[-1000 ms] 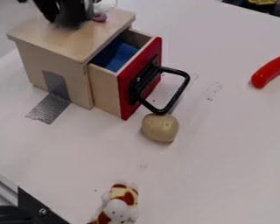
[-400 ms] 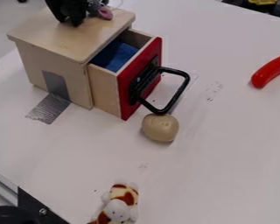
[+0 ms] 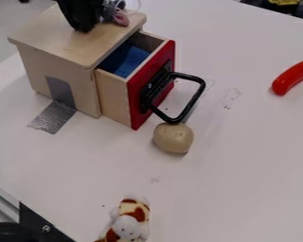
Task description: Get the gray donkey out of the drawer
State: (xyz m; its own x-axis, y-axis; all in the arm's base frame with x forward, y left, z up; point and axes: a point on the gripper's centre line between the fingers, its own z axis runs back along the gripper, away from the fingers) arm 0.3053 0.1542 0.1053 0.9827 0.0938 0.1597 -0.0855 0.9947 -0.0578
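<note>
The black gripper (image 3: 93, 19) hangs at the top edge, over the top of the wooden box. A small gray toy with a pink part, likely the gray donkey (image 3: 110, 13), is held against its right side, partly hidden and above the box top. Below and to the right of them, the red-fronted drawer (image 3: 122, 103) is pulled partway out of the box. Blue cloth (image 3: 125, 60) lies inside it, and a black handle (image 3: 193, 97) sticks out from its front.
A tan potato-like object (image 3: 173, 138) sits under the handle. A white and brown spotted toy (image 3: 130, 220) lies at the bottom edge. The red curved object (image 3: 293, 77) is at the right edge. Silver tape (image 3: 53, 116) fixes the box (image 3: 65, 42).
The gripper has shifted somewhat to the right over the box top, and the gray and pink toy has moved along with it. The drawer stands as before.
</note>
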